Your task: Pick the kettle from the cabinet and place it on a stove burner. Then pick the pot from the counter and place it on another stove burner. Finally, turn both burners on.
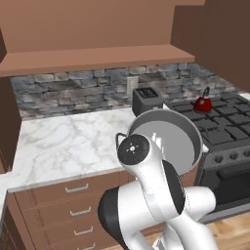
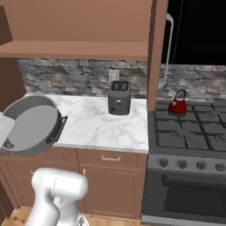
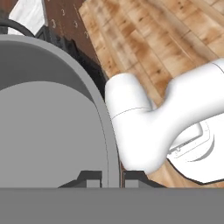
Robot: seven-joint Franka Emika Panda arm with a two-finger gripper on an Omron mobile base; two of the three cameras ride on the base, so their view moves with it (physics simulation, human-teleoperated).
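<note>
**Hand view: pot pinched by its rim, carried tilted toward the stove**

Hand view showed my gripper [image 3: 111,178] clenched on the rim of the pot [image 3: 48,127], one dark fingertip inside the wall and one outside, the thin grey wall running up between them. The pot's open mouth faced the camera, with wooden floor [image 3: 144,39] showing past its edge, so I held it tipped well off level.

From the left base view the pot [image 1: 168,139] hung in the air above my arm, in front of the counter [image 1: 63,141] edge and just left of the stove [image 1: 219,132], clear of both. The right base view had it low at the left, one loop handle [image 2: 62,123] sticking out to the side.

The kettle [image 1: 203,103] already stood on a rear burner, near the toaster [image 1: 146,99]. The cabinet [image 1: 93,56] shelf ran above.

As I judged it, the step was carrying the pot to a free burner. A rim pinch is a weak hold on a wide pot, so I wanted slow travel, the pot rolled back level before lowering, and a front burner [image 1: 220,136] well apart from the kettle. I'd set it flat on the grate before letting go, keeping the handles clear of the knobs [image 1: 229,157].

I could read no brand, label or writing anywhere.
</note>
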